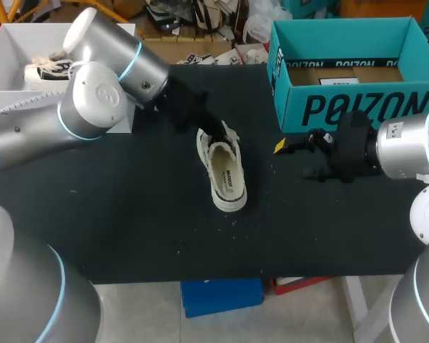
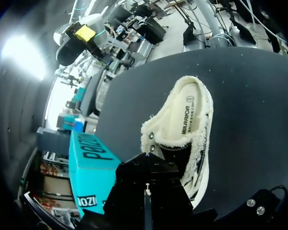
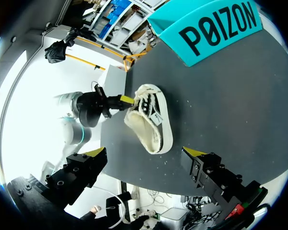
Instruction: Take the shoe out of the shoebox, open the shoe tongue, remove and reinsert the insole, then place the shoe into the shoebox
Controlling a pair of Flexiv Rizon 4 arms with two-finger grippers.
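Shoe (image 1: pixel 225 175) sits sole-down near the middle of the black table (image 1: pixel 129 214), heel toward the near edge and laced end pointing away. It is a low cream canvas sneaker with a fuzzy, frayed collar all around the opening. There is a black patch crossed by white laces at the front, with metal eyelets (image 2: pixel 151 135) beside it. The insole (image 2: pixel 180 115) lies inside, cream with dark print along it, and shows for most of its length.

Left gripper (image 1: pixel 216 132) is at the shoe's far, laced end. In its wrist view we see the jaws drawn together with only a thin seam between them, pinching the upper's edge by the eyelets.

Right gripper (image 3: pixel 144 152) hovers over bare table to the shoe's right, apart from it. Its jaws are spread wide and hold nothing, and the shoe lies ahead of them.

Shoebox (image 1: pixel 343 107), teal and open-topped, stands at the far right of the table, just behind the right gripper. Its brown cardboard floor shows.
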